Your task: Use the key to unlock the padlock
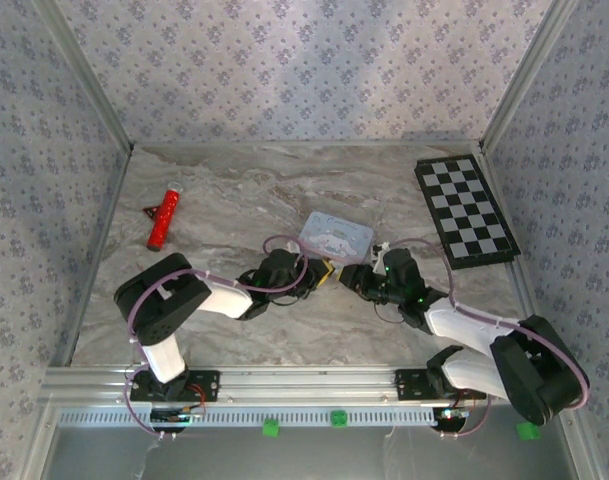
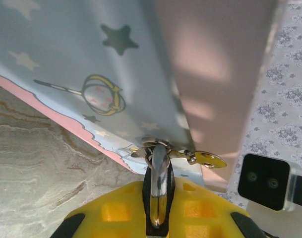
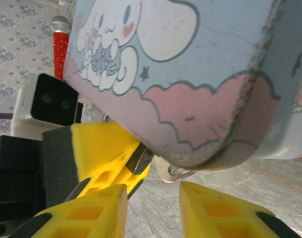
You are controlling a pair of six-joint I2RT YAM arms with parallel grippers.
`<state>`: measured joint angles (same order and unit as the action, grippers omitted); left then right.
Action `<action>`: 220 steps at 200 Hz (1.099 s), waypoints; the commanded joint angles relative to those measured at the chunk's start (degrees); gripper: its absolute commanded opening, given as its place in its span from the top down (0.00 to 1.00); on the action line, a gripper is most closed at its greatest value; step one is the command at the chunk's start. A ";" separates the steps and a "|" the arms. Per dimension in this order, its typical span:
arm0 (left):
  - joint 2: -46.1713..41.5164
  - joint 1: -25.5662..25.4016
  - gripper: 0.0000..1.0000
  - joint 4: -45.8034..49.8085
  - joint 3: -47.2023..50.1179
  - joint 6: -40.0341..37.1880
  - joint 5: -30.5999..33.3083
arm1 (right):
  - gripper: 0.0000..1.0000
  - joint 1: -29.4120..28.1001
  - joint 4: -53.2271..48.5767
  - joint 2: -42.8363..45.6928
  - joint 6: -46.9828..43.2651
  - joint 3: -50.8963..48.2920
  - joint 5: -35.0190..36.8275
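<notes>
The small dark padlock, shiny on its facing side, sits pinched between the yellow fingers of my left gripper, which is shut on it. A brass key on a small ring sticks out to the right at the padlock's far end, against the pale blue tin. In the right wrist view the padlock and the key lie just under the tin's corner. My right gripper is open a little short of the key, with nothing between its fingers. From above, my two grippers, left and right, face each other just in front of the tin.
A red glittery stick lies at the back left. A black-and-white checkerboard lies at the back right. Patterned walls enclose the marble table on three sides.
</notes>
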<state>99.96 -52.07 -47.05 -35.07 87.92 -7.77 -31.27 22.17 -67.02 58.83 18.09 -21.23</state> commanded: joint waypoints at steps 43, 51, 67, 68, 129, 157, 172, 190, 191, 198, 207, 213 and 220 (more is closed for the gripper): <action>-2.74 -0.27 1.00 -5.08 -0.43 -0.38 -1.09 | 0.71 -0.55 4.23 -4.72 2.01 2.01 1.03; -2.68 -0.39 1.00 -4.99 -0.39 -0.38 -1.02 | 0.77 -0.60 4.98 -5.07 2.10 2.20 0.82; -2.37 -0.61 1.00 -5.07 -0.52 -0.41 -1.09 | 0.83 -0.77 5.07 -5.42 2.06 3.01 0.65; -2.34 -0.64 1.00 -5.07 -0.53 -0.35 -1.05 | 0.84 -0.75 5.07 -5.45 2.03 3.05 0.70; -1.17 -2.21 1.00 -6.53 -1.39 0.13 -1.09 | 0.87 -0.82 5.95 -6.74 1.60 4.49 0.40; -0.61 -3.36 1.00 -6.46 -2.17 0.15 -1.44 | 0.87 -0.73 6.81 -6.73 1.75 5.42 -0.10; -0.38 -3.90 1.00 -5.46 -2.61 -0.18 -1.61 | 0.87 -0.77 6.95 -6.54 1.73 6.11 -0.30; -0.38 -4.50 1.00 -3.74 -2.58 -0.99 -1.14 | 0.87 -0.73 7.22 -6.23 1.65 6.67 -0.35; -0.43 -4.51 1.00 -3.57 -2.61 -1.04 -1.12 | 0.87 -0.73 7.20 -6.25 1.60 6.73 -0.32; -0.63 -4.70 1.00 -2.10 -2.67 -1.32 -0.89 | 0.87 -0.79 6.91 -6.27 1.48 7.08 -0.30; -0.65 -4.79 1.00 -1.47 -2.71 -1.56 -0.84 | 0.87 -0.73 6.66 -6.40 1.22 7.38 -0.23; -0.64 -4.77 1.00 -1.47 -2.64 -1.61 -0.93 | 0.86 -0.77 6.57 -6.49 1.07 7.40 -0.13; -0.65 -4.70 1.00 -1.42 -2.50 -1.57 -0.87 | 0.86 -0.73 6.33 -6.55 0.90 7.45 -0.04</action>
<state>99.77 -53.80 -47.75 -35.09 87.88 -3.16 -31.64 23.81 -73.30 60.62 21.10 -20.53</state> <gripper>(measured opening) 0.127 0.136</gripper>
